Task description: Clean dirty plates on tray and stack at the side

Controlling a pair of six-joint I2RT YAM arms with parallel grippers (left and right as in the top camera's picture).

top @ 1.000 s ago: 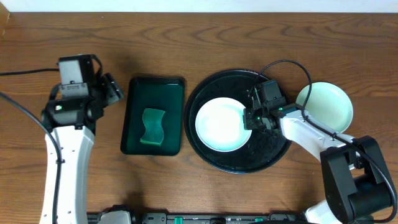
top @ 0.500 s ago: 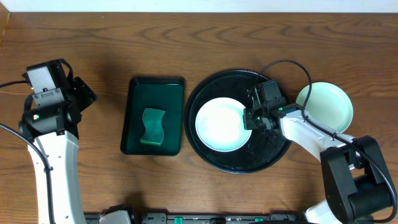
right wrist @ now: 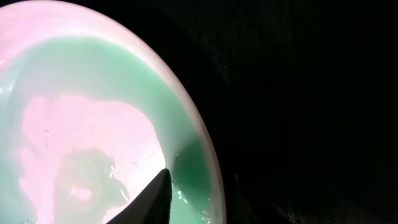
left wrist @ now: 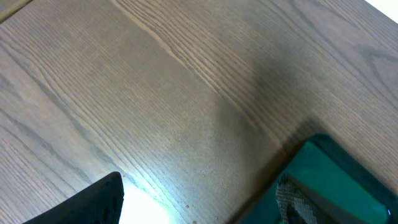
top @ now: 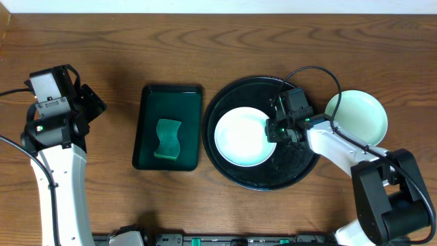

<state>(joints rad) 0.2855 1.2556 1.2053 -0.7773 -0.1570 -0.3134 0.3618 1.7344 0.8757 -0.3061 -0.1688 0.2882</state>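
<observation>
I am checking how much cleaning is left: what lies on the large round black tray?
One pale round plate lies on the glossy black tray, the right claw at its right rim. Whether another plate lies beneath it is hidden.

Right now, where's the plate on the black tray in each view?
Overhead: plate centre-right, lying on the black tray.
Left wrist: not in it.
Right wrist: plate fills the left half, seen close.
Shared landmark: the black tray, round in overhead, the dark right side in right wrist.
</observation>
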